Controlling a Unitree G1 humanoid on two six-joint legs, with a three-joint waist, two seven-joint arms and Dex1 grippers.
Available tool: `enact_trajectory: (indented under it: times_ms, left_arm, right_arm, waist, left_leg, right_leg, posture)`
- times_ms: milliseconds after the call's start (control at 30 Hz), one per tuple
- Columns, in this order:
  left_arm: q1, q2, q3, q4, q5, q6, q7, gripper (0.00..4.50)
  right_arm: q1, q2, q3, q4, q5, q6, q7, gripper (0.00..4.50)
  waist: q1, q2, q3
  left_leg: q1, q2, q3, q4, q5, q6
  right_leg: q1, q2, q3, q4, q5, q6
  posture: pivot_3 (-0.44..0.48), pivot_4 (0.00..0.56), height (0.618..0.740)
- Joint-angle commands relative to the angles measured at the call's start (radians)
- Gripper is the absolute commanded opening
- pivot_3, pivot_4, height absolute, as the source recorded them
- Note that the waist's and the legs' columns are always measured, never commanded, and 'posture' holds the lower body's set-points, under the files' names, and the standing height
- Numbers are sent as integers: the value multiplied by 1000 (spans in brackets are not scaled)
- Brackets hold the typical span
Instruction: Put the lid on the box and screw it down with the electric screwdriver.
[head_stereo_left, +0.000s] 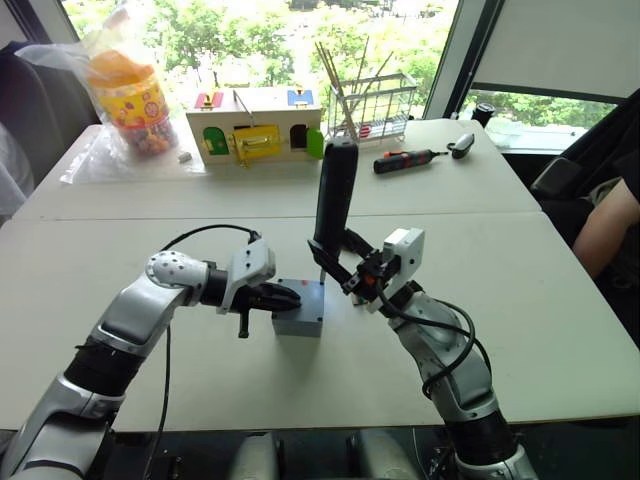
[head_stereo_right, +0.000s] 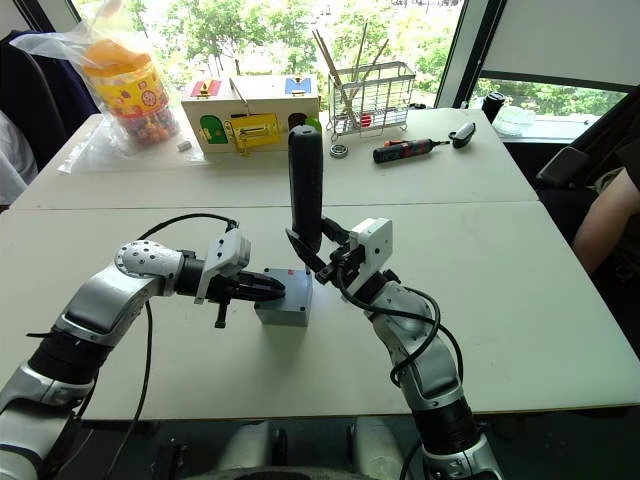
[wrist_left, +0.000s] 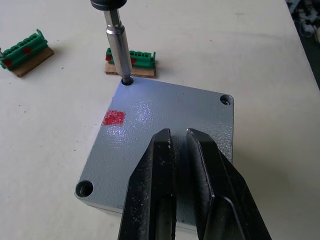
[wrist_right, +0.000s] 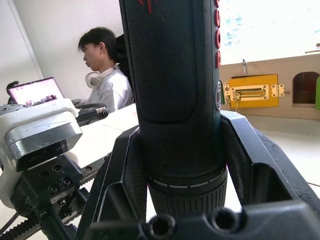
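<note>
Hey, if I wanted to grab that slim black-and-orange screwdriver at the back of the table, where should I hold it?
Grip the slim screwdriver across the middle of its handle, coming straight down from above: it lies flat on the table, so only its top and sides are free.

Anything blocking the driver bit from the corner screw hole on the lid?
Nothing visible. The electric screwdriver, held by the right gripper, already has its bit in a corner hole of the lid. The left gripper rests on the lid's middle, apart from that corner.
</note>
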Motion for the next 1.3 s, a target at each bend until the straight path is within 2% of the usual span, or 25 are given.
enact_trajectory:
  times_ms: [33,333,533,600,633,700,800,900,1000,1133,1233,1300]
  left_arm:
    - [29,1,-43,29,42,20,7,446]
    - [38,-12,-39,41,41,13,11,446]
    - [35,-8,-34,45,39,0,-3,446]
    - [35,-14,-37,49,41,-2,1,446]
    - [34,-20,-33,50,41,-2,10,446]
    - [17,-43,-5,38,22,15,40,446]
    - [-17,-80,72,8,-77,99,60,446]
    - [-68,-117,151,1,-146,159,112,446]
    - [-107,-161,207,-7,-167,170,186,446]
    - [-128,-198,230,-77,-179,146,236,446]
    - [-91,-152,190,-141,-214,185,166,446]
    - [-63,-117,154,-176,-203,175,131,446]
  right_arm:
    - [52,-41,15,114,-46,97,-4,1684]
    - [1,-53,-31,24,-10,137,-22,1684]
    - [-124,-96,-122,-185,117,331,-37,1684]
    - [-167,-124,-158,-239,163,393,-36,1684]
    - [-205,-142,-186,-262,194,429,-38,1684]
    - [-318,-169,-279,-275,281,517,-74,1684]
    - [-491,-199,-418,-233,409,687,-169,1684]
    - [-626,-269,-498,-142,450,852,-224,1684]
    - [-692,-342,-557,-59,508,985,-226,1684]
    - [-694,-612,-479,151,433,1166,-137,1684]
    - [-650,-765,-392,296,423,1284,-39,1684]
    - [-633,-826,-344,374,428,1350,24,1684]
  waist:
    - [0,0,0]
    - [3,1,1]
    - [7,5,7]
    - [11,6,8]
    - [14,7,9]
    - [23,9,17]
    - [27,10,27]
    - [27,9,28]
    - [27,8,28]
    - [33,8,30]
    - [29,7,30]
    - [23,8,30]
  left_leg:
    - [0,0,0,0,0,0]
    - [-1,0,0,0,0,0]
    - [-5,-1,0,-1,0,0]
    - [-11,-2,0,-1,0,0]
    - [-18,-2,0,0,0,-1]
    - [-21,-4,0,2,0,-1]
    - [-24,-7,0,3,1,-1]
    - [-40,-7,-1,5,2,-4]
    - [-52,-8,-1,6,3,-5]
    - [-57,-12,1,7,5,-8]
    - [-58,-16,3,7,4,-6]
    - [-58,-16,4,7,3,-4]
  right_leg:
    - [0,0,0,0,0,0]
    - [0,-2,0,-1,0,-1]
    - [-3,-5,-1,-2,0,-1]
    - [-9,-6,-2,-2,0,0]
    - [-15,-6,-2,-2,2,3]
    - [-18,-8,-3,-1,2,4]
    - [-20,-11,-4,-1,4,6]
    - [-36,-11,-5,2,5,8]
    - [-47,-11,-6,2,5,8]
    - [-51,-14,-6,2,5,8]
    - [-51,-16,-5,0,5,9]
    - [-51,-16,-5,0,5,9]
  posture:
    - [0,150,736]
    - [0,150,736]
    - [0,150,736]
    - [0,150,736]
    - [0,150,736]
    - [0,150,736]
    - [0,150,736]
    - [0,150,736]
    - [0,150,736]
    - [0,150,736]
    - [0,150,736]
    - [0,150,736]
